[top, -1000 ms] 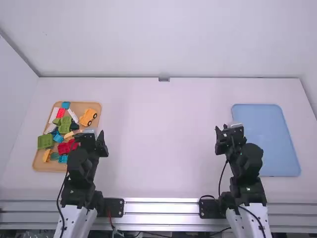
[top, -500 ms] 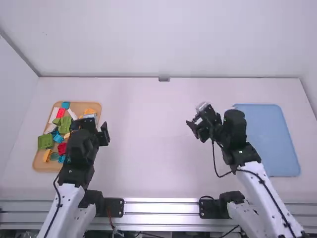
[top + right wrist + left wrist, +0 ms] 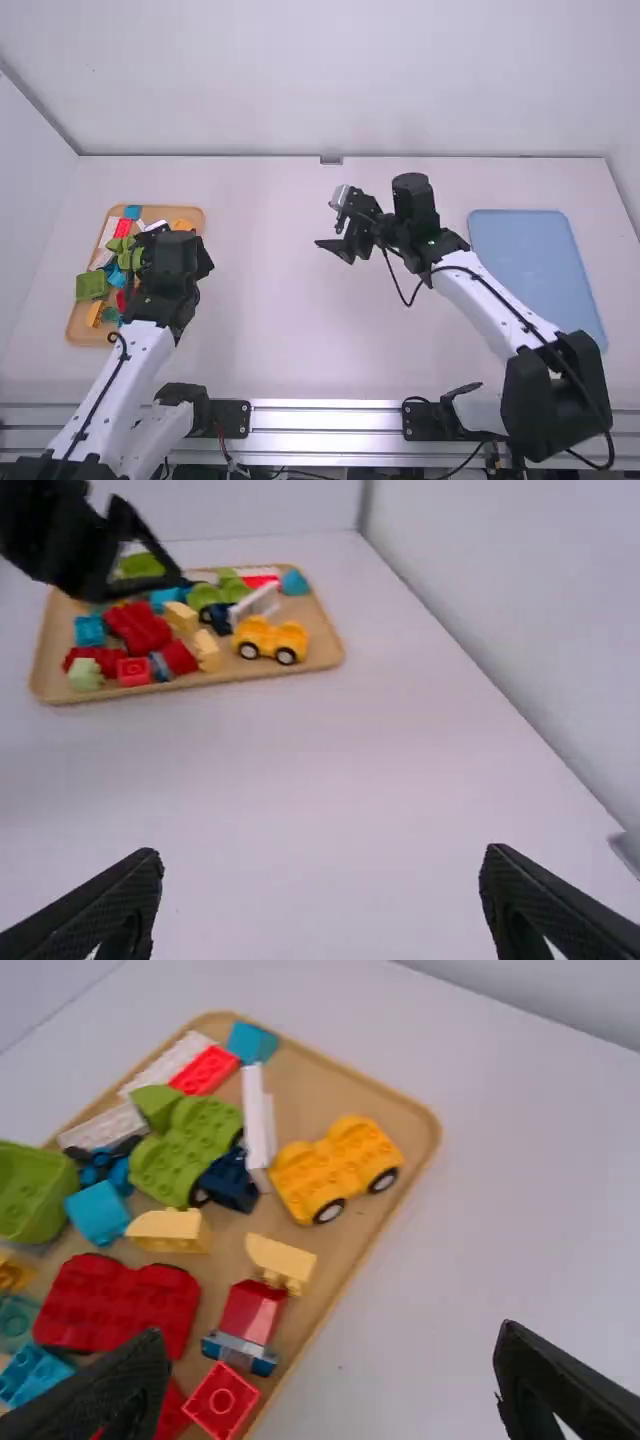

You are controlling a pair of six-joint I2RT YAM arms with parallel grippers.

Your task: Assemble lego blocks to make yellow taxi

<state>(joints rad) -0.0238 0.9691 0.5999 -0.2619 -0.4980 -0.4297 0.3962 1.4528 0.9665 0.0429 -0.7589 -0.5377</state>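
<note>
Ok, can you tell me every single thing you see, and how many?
Tray: one, tan, table's left
Car base: one, yellow, wheeled, tray's far right
Small yellow pieces: at least three, tray
Green pieces: at least three, tray
Red pieces: five, tray
White pieces: at least three, tray
Blue pieces: several, light and dark, tray
Mat or tray: one, blue, table's right
Table: one, white, under everything
Rail: silver, table's near edge
Left arm, right arm: white and black
Grippers: two, black, open; left near tan tray, right above table's middle
</note>
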